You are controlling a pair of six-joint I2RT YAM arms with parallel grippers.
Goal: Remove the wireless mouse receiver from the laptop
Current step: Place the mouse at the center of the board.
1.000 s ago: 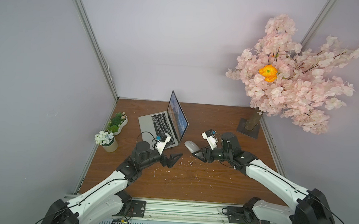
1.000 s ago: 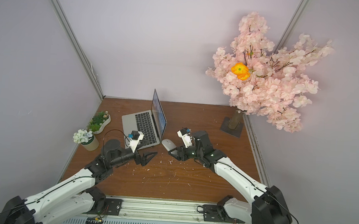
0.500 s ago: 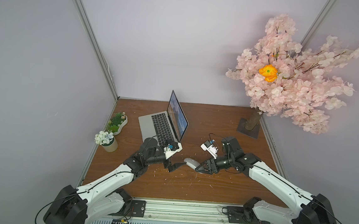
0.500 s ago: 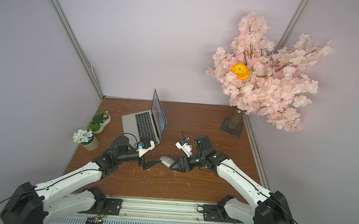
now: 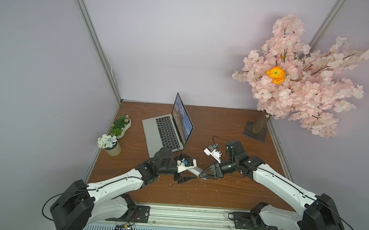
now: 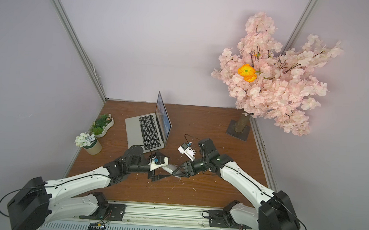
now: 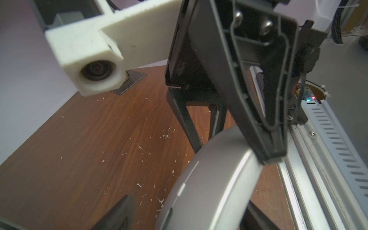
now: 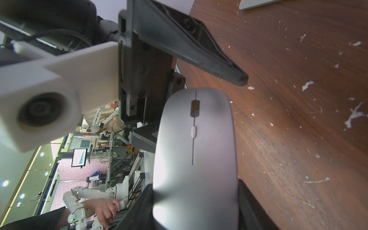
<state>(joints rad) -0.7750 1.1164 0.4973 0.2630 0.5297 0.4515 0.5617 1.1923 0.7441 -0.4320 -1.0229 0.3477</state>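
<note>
silver mouse [image 8: 195,151] between jaws of right gripper [image 5: 202,175]

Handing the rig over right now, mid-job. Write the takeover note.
Left gripper: open, jaws straddling one end of the mouse, not closed on it.
Right gripper: shut on the mouse's other end.
Laptop: open on the table, screen lit.
Receiver: too small to find in any view.
Done: removal cannot be confirmed.
Left: locate the receiver; pull it from the laptop if it is plugged in.

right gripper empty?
No, the right gripper is shut on the silver mouse, one jaw against each side.
</note>
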